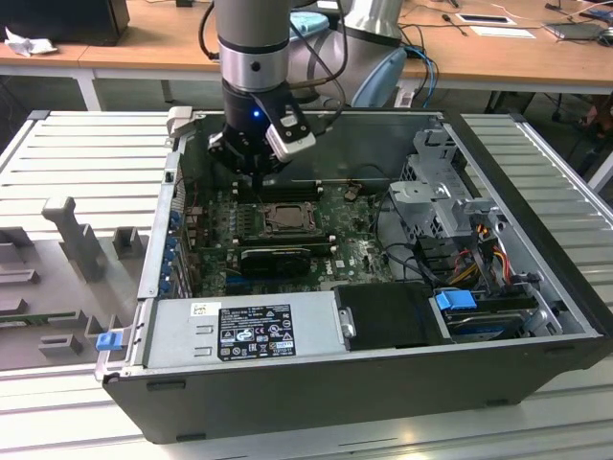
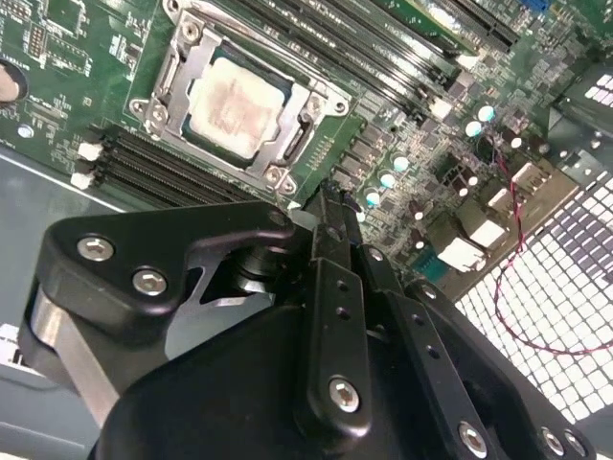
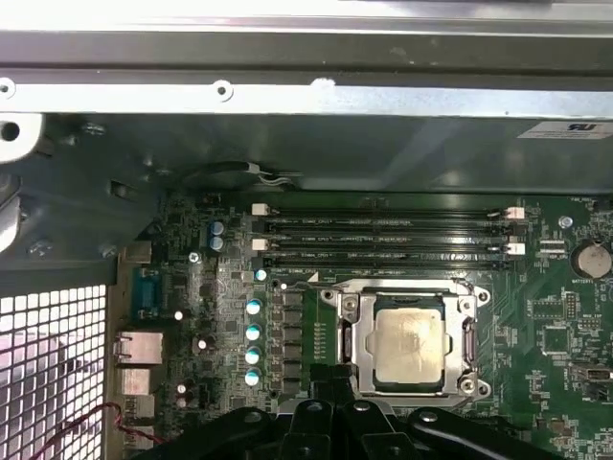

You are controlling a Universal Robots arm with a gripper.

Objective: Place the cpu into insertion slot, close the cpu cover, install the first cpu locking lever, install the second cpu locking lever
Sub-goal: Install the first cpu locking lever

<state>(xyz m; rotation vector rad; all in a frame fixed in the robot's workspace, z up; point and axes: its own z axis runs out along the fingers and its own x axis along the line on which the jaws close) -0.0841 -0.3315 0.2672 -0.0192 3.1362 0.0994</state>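
Exterior view: I see the gripper (image 1: 257, 177) hanging low inside the open computer case (image 1: 383, 388), over the motherboard (image 1: 359, 257) and just beside the cpu (image 1: 284, 218). Second wrist view: fingers (image 2: 335, 287) pressed together, gripping nothing, tips near a corner of the cpu cover (image 2: 170, 77), which lies flat around the chip. First wrist view: cpu sits framed by the cover, beside the black memory slots (image 3: 383, 240).

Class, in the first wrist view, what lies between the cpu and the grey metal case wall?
Long black memory slots cross the green board between the cpu and the case wall, seen in the first wrist view.
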